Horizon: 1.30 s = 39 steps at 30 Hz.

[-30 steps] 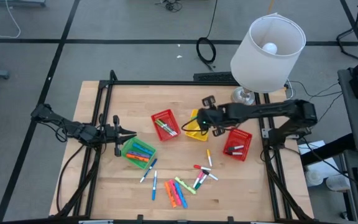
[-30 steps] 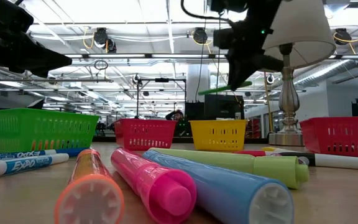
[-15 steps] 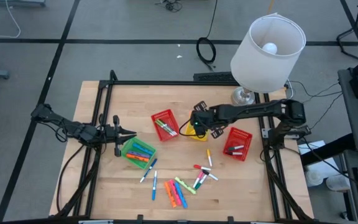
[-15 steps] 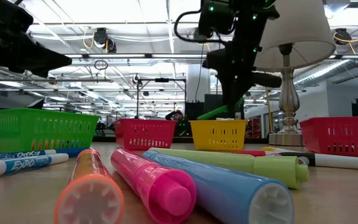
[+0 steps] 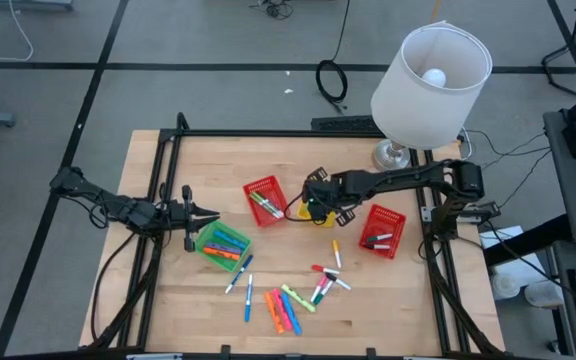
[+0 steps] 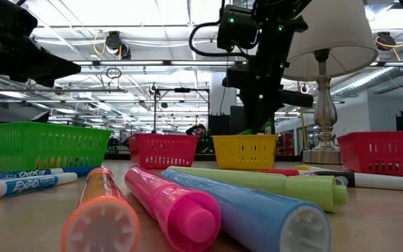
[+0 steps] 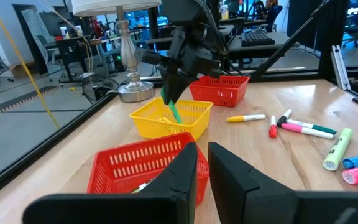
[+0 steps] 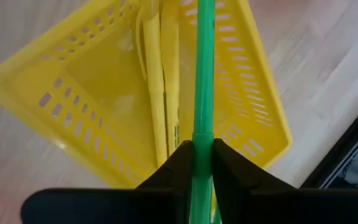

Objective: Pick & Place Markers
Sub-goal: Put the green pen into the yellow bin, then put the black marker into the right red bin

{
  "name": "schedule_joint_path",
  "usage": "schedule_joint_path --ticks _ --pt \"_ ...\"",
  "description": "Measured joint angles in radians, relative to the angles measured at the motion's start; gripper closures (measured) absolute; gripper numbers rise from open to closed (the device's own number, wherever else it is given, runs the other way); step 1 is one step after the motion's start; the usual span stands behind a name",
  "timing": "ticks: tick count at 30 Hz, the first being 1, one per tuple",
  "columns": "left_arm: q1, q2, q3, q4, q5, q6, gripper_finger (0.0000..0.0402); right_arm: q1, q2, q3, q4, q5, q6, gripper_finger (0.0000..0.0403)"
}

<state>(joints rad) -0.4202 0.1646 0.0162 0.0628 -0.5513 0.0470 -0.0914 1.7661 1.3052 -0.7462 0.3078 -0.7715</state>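
My right gripper (image 5: 313,208) hangs over the yellow basket (image 7: 166,118) at the table's middle, shut on a green marker (image 8: 202,74). The marker's lower end dips inside the basket, beside yellow markers (image 8: 160,87) lying there. My left gripper (image 5: 196,213) waits slightly open at the table's left, next to the green basket (image 5: 221,243), which holds several markers. More markers (image 5: 288,300) lie loose on the near middle of the table. My right gripper pinches the green marker's shaft (image 8: 199,146) between its two fingers. The fingers slant steeply down from the table's right side, and the marker runs on past the fingertips along them. The marker is tilted steeply, its lower end (image 7: 178,119) inside the yellow basket; whether it touches the bottom I cannot tell.
A red basket (image 5: 266,200) with markers stands left of the yellow one, and another red basket (image 5: 382,230) right of it. A lamp with a white shade (image 5: 430,85) stands at the far right. Bare wood lies at the near left.
My right gripper has come down over the yellow basket, and has rolled. The green marker has tipped from nearly level to steep, and its lower end has sunk into the basket.
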Motion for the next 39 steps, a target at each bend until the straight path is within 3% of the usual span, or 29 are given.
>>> schedule_joint_path --ticks 8,20,22,27,30,35,39 --pt "0.0 0.0 0.0 0.0 0.0 -0.004 0.0353 0.002 -0.001 0.0 0.022 0.012 0.026 0.0344" --pt "0.0 0.0 0.0 0.0 0.001 -0.003 0.0353 0.049 -0.039 -0.001 0.04 0.24 0.102 0.034" --pt "0.0 0.0 0.0 0.0 0.001 -0.003 0.0353 0.065 -0.083 -0.003 0.044 0.213 0.166 0.0344" --pt "0.0 0.002 0.0 0.0 0.002 -0.003 0.0353 0.093 -0.314 -0.021 0.161 -0.108 0.359 0.0369" --pt "0.0 0.006 0.0 0.001 0.002 -0.006 0.0353 0.114 -0.496 -0.094 0.282 -0.212 0.497 0.0389" --pt "0.0 0.015 0.0 0.005 0.005 -0.014 0.0353 0.216 -0.819 -0.3 0.495 -0.222 0.716 0.0399" --pt "0.0 0.017 -0.001 0.007 0.004 -0.023 0.0353 0.337 -1.058 -0.538 0.688 -0.119 0.82 0.0402"
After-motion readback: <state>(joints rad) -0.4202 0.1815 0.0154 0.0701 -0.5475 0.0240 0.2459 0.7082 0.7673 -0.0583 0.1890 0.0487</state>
